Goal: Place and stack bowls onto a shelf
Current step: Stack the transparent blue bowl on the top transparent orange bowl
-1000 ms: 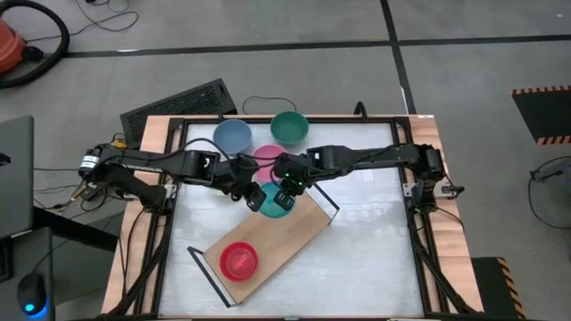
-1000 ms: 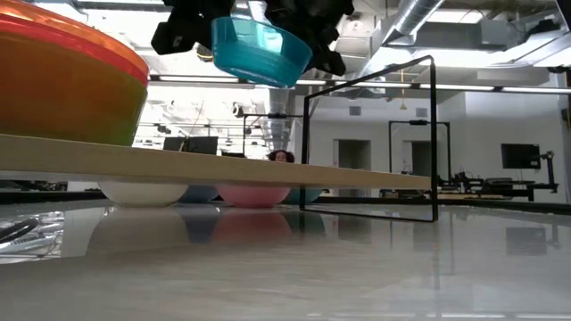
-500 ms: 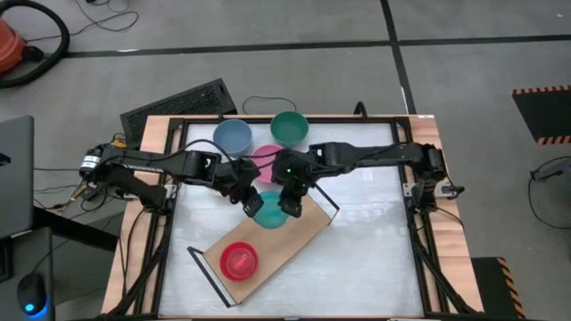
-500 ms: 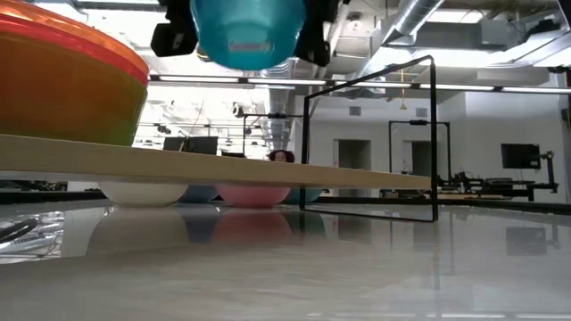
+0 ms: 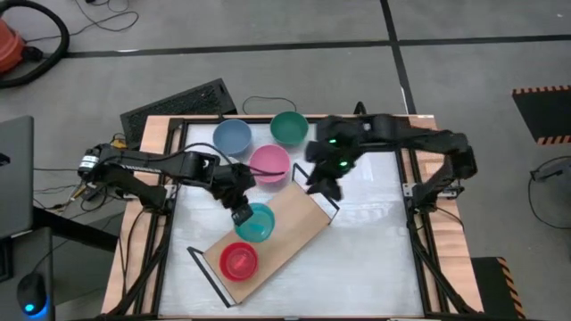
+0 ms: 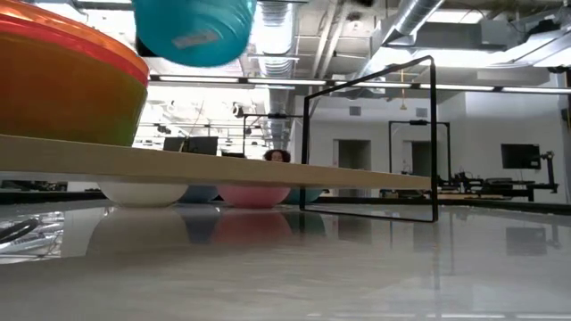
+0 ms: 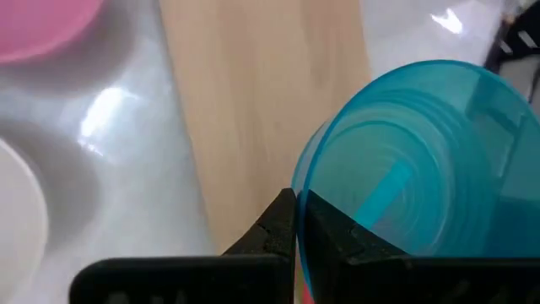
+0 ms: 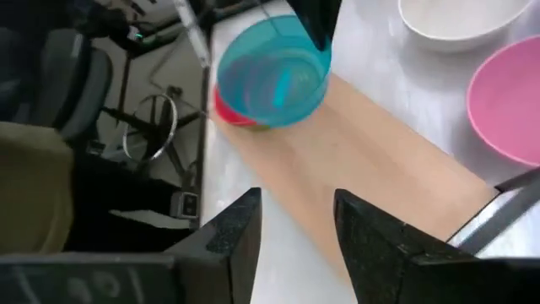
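A cyan bowl (image 5: pixel 258 224) hangs over the middle of the light-wood shelf (image 5: pixel 294 223), tilted, with my left gripper (image 5: pixel 240 213) shut on it. In the low view the cyan bowl (image 6: pixel 192 31) is well above the board (image 6: pixel 223 169). A red bowl (image 5: pixel 238 260) rests on its base at the shelf's near left end. My right gripper (image 5: pixel 320 185) stands open by the shelf's far right end, holding nothing. The blue (image 5: pixel 232 136), teal (image 5: pixel 289 127) and pink (image 5: pixel 269 163) bowls sit on the table behind the shelf. A cream bowl (image 8: pixel 456 13) stands beside the pink one. My left gripper pinches the cyan bowl's rim (image 7: pixel 305 181), on the side toward the table's far left, with one finger (image 7: pixel 274 224) outside the wall and the other inside. The bowl is lifted clear of the shelf and hangs tilted, its opening turned partly sideways.
Black wire loops stand at the shelf's two short ends (image 5: pixel 329 206) (image 5: pixel 207 273). The board lies slantwise across the white table (image 5: pixel 384 250), which has room at its near right. A dark frame runs round the table's edge (image 5: pixel 419 241).
My right gripper has let go of the cyan bowl and drawn back toward the table's far right. My left gripper has carried the bowl along the shelf toward the near left, closer to the red bowl, and the bowl has tipped over to one side.
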### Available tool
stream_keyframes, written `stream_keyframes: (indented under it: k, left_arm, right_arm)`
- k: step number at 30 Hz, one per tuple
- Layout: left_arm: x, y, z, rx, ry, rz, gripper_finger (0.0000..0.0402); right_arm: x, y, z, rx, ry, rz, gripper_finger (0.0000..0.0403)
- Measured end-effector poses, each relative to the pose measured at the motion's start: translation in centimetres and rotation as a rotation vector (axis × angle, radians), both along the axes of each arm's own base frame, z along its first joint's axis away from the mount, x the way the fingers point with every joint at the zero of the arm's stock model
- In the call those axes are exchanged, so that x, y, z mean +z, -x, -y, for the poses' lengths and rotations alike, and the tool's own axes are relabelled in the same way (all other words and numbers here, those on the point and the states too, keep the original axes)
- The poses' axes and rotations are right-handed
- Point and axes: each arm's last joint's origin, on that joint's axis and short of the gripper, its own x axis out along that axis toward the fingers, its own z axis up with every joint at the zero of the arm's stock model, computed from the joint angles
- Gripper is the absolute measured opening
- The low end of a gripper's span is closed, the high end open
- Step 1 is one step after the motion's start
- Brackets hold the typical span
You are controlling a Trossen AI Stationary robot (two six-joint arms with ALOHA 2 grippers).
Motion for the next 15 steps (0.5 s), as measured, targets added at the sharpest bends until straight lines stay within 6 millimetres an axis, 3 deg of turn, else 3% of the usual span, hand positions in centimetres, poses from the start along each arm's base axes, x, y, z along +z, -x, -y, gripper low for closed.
stream_keyframes:
  k: [8,12,15]
  left_arm:
    - [2.2,3.3,5.2,-0.083,0.034,0.065,0.0000]
    - [1.8,4.1,7.9,-0.121,-0.028,0.067,0.0000]
    - [1.1,4.2,8.8,-0.116,-0.104,0.044,0.0000]
  right_arm:
    - [2.7,5.1,-0.5,-0.084,0.108,0.004,0.0171]
    - [3.2,6.2,-0.8,-0.105,0.140,0.013,0.0171]
    - [3.2,6.3,-1.0,-0.105,0.147,0.011,0.0171]
